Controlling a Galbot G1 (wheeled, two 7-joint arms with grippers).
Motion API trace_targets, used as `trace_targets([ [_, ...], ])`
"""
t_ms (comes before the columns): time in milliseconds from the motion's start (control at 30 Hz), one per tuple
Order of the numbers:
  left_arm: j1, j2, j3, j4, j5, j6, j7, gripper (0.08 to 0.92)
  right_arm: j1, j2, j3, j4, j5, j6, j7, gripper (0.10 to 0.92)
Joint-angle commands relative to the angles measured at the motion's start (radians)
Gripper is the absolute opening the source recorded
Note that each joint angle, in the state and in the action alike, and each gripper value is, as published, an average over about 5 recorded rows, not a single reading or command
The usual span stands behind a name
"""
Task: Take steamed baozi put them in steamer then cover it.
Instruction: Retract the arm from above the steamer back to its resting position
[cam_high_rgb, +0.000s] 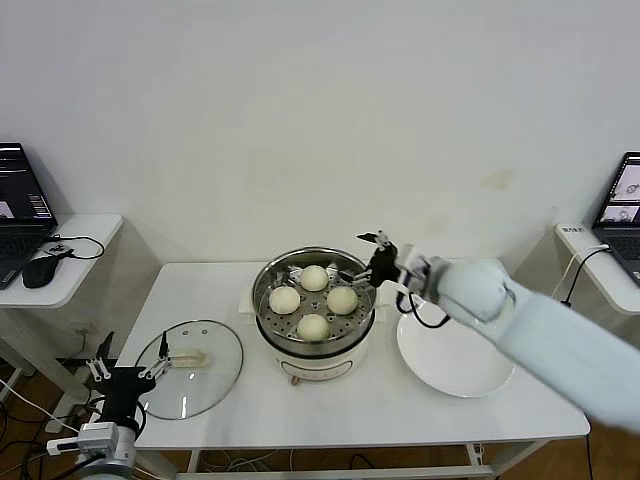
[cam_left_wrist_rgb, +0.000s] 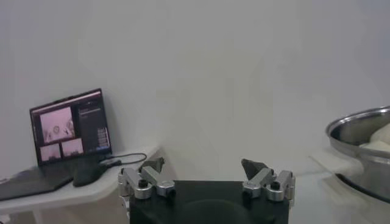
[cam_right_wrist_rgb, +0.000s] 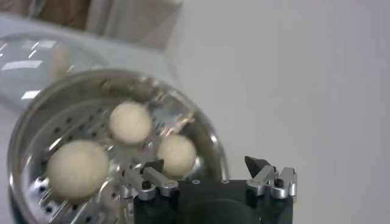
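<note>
Left gripper (cam_high_rgb: 126, 373), jaws spread and empty, hangs just beside the cover (cam_high_rgb: 189, 381), whose oblong handle runs toward the steamer (cam_high_rgb: 314, 305) holding four baozi (cam_high_rgb: 313, 326) (right gripper (cam_high_rgb: 383, 252) farther, also open).

Even, bright indoor light is filling the scene. Glare is streaking the steamer (cam_right_wrist_rgb: 116, 152) and the glass cover (cam_high_rgb: 190, 368). Soft shadows are lying under the table (cam_high_rgb: 350, 425). Both wrist views are looking blurred.
</note>
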Motion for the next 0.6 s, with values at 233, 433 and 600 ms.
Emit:
trace_targets([
  [233,-0.018,0.002,0.08,0.063,0.167,-0.027,0.019,0.823,-1.03,0.501,1.082,0.1,-0.27,0.489,-0.043,0.823],
  [433,-0.045,0.018,0.098,0.148,0.549,-0.081,0.04,0.823,-1.08,0.663,1.222,0.125,-0.256,0.438,-0.08,0.823],
  [600,-0.1,0.04,0.058,0.267,0.978,-0.17,0.054,0.823,-1.124,0.7,1.258,0.128,-0.286,0.427,-0.055,0.823],
])
